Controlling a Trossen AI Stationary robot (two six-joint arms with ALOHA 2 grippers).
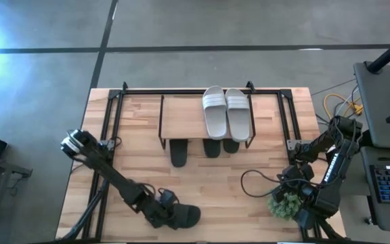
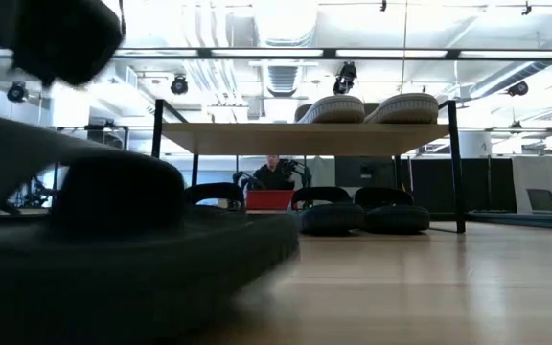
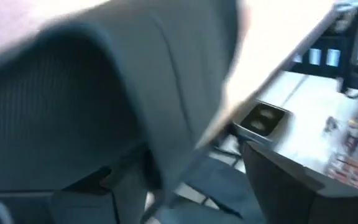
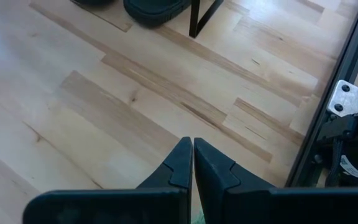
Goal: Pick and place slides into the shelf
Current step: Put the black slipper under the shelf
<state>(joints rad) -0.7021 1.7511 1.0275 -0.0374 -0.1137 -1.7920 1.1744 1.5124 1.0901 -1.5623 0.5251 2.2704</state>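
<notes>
A dark slide (image 1: 187, 215) is up off the table near the table's front edge, large in the low view (image 2: 113, 240) and blurred in the left wrist view (image 3: 73, 93). My left gripper (image 1: 162, 211) is at its left end. The shelf (image 1: 181, 115) stands at the far middle. Two white slides (image 1: 225, 113) rest side by side on its wood plank (image 2: 305, 137). Three dark slides (image 1: 212, 146) lie on the table under it. My right gripper (image 4: 192, 149) is shut on nothing above bare tabletop at the right. My left gripper comes slanting down from the table's left at the dark slide's left end (image 1: 173, 214). The slide fills the space ahead of the fingers in the blurred left wrist view. Whether a finger touches it I cannot tell. The slide is off the table.
A small green plant-like thing (image 1: 284, 203) and a black cable (image 1: 256, 183) lie beside the right arm (image 1: 330, 163). Black metal bars (image 1: 107, 135) run along the table's sides. Beyond the shelf a person is behind a red bin (image 2: 269, 198).
</notes>
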